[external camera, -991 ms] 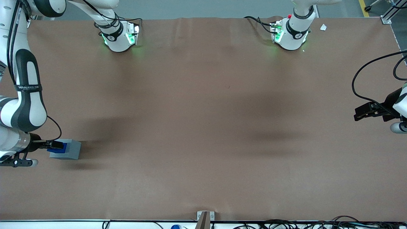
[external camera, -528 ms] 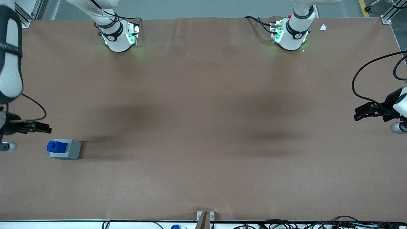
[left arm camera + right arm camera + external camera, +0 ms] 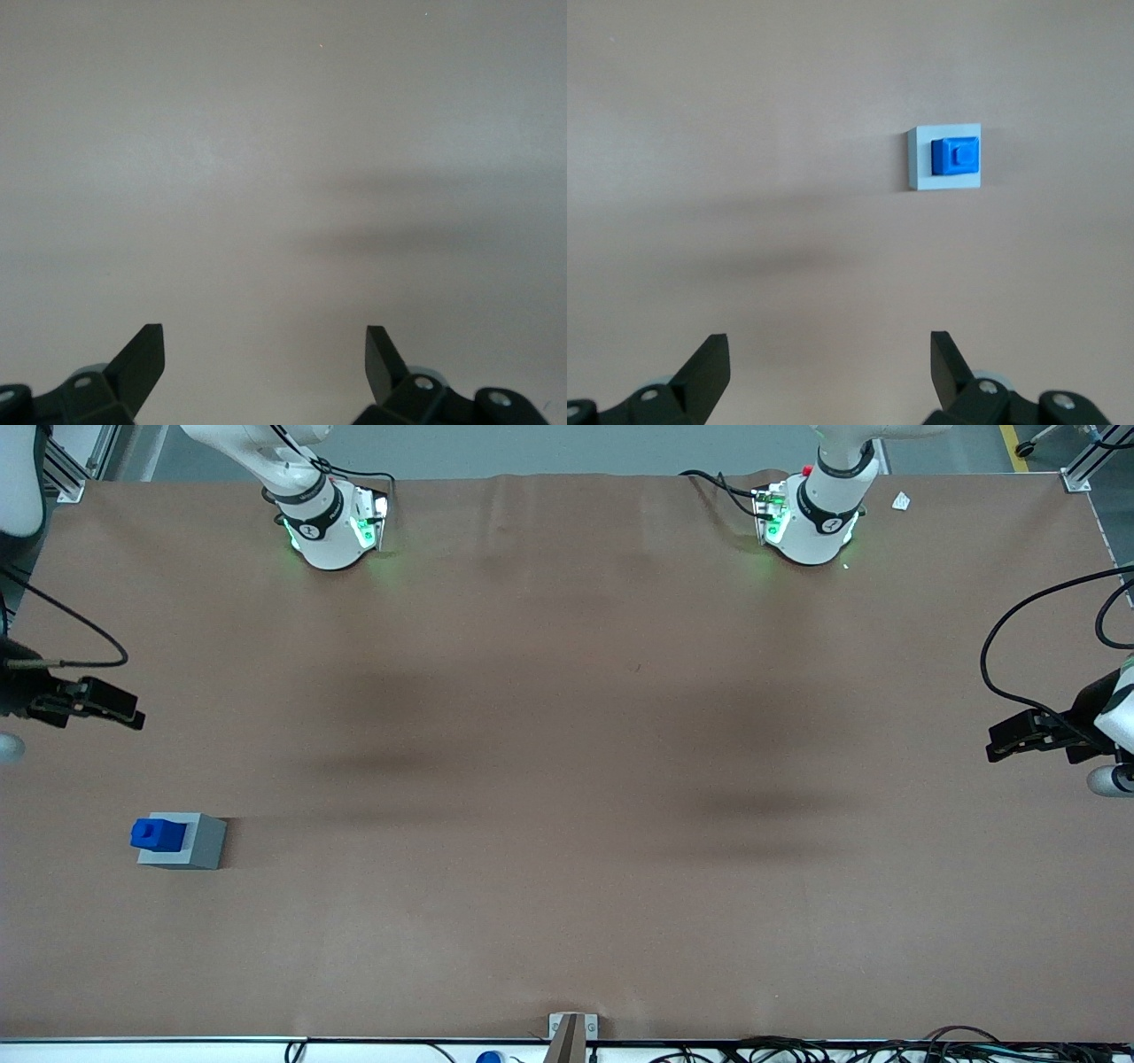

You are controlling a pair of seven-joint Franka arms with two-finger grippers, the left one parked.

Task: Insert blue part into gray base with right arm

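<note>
Brown table point(image 3: 567, 779). Blue part point(image 3: 157, 833) seated upright in gray base point(image 3: 197, 841), knob up. Gripper point(image 3: 124, 710) raised, well apart from base, fingers spread wide, holding nothing.

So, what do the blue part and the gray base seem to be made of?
Blue part: probably hard plastic, with even saturated colour and crisp stepped edges. Gray base: likely plastic too, matte, uniform, sharp-cornered; painted metal cannot be excluded. The gripper hangs above the table with jaws open, apart from both.

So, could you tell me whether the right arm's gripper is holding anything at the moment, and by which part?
Nothing is held. The gripper hangs open and empty above the table, farther from the front camera than the gray base, where the blue part already sits.
</note>
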